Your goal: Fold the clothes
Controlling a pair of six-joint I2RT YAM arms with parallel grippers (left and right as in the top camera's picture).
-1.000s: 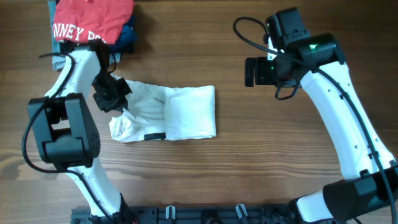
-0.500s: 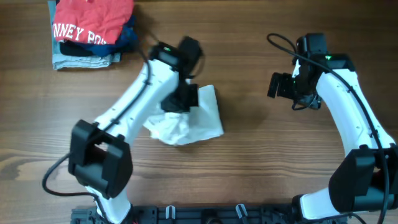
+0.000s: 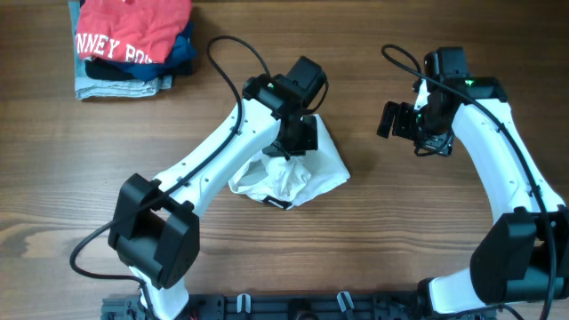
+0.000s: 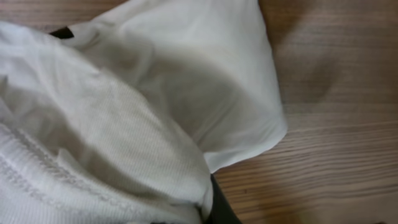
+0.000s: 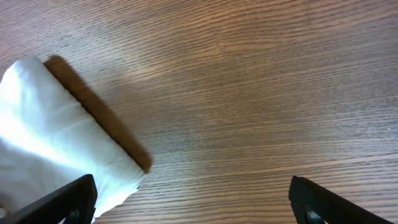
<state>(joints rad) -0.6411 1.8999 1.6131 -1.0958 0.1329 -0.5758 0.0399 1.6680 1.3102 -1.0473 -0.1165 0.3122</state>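
Note:
The clothes, one white T-shirt (image 3: 302,178), lie part flat, part bunched up at the table's middle, with a small dark tag (image 3: 277,204) at the near edge. My left gripper (image 3: 293,140) hangs over the shirt's far side, shut on a gathered fold of the shirt. In the left wrist view the white fabric (image 4: 137,106) fills most of the frame, and only one dark fingertip (image 4: 219,208) pokes out beneath it. My right gripper (image 3: 392,120) stands open above bare wood to the shirt's right. Its wrist view shows a shirt corner (image 5: 50,137) at the left, beside the left fingertip (image 5: 69,200).
A stack of folded garments sits at the far left corner, a red one with white lettering (image 3: 133,27) on top of navy and pale blue ones (image 3: 116,86). A black rail (image 3: 293,307) runs along the table's front edge.
My left gripper has swept from the shirt's left end to the right, dragging fabric with it; the shirt has shifted right and partly bunched up. The right arm moved slightly right and lower, then held still.

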